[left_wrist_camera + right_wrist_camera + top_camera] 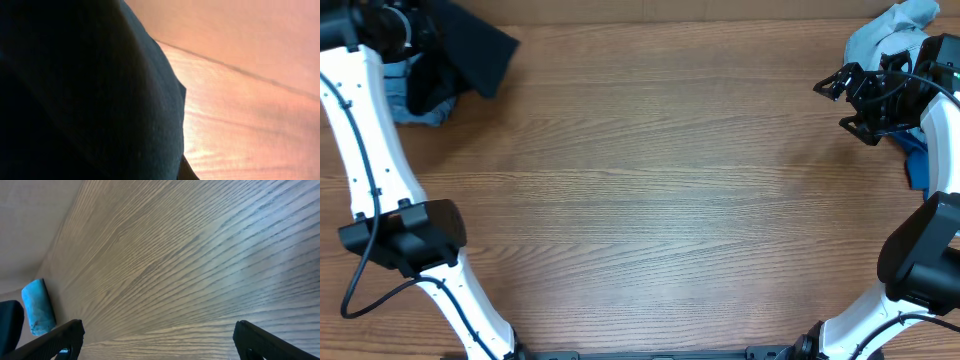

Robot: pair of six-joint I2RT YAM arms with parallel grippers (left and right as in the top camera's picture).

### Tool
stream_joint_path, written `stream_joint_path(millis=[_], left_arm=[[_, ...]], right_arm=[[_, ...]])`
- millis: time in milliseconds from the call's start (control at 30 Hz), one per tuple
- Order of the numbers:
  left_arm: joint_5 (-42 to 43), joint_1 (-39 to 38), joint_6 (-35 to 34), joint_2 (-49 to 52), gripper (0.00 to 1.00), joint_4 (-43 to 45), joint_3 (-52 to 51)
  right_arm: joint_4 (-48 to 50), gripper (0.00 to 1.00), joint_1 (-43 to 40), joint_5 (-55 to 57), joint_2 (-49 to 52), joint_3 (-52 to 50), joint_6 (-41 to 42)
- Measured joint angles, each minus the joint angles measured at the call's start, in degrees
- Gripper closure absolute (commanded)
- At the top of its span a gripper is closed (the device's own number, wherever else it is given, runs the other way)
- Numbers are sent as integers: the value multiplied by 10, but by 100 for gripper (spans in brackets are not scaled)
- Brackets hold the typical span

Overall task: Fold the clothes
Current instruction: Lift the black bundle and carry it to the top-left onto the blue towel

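The black T-shirt (pixel 470 50) hangs bunched above the table's far left corner, over a light-blue denim piece (pixel 422 106). My left gripper (pixel 398 28) sits at the shirt's left end, shut with the fabric in it. In the left wrist view the black T-shirt (pixel 90 90) covers the jaws, and only a dark fingertip (pixel 186 171) shows. My right gripper (pixel 848 100) hovers open and empty at the far right. Its fingers (pixel 60 339) stand wide apart over bare wood. Behind it lie a pale blue garment (pixel 892 35) and a royal-blue garment (pixel 917 165).
The wooden table (pixel 650 200) spreads between the two arms. The right wrist view looks across it to the denim piece (pixel 38 307) and a dark edge of the shirt (pixel 10 325). The white arm links (pixel 365 130) stand along the left side.
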Motion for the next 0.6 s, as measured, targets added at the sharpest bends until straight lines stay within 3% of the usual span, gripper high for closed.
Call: stream_joint_path(millis=[333,600], left_arm=[[-19,61,-136,29,96,120,0],[-28,66,-155,82,96,221,0]], right_arm=[[-13,0,0,0,0,0,0],[-21,0,0,0,0,0,0]])
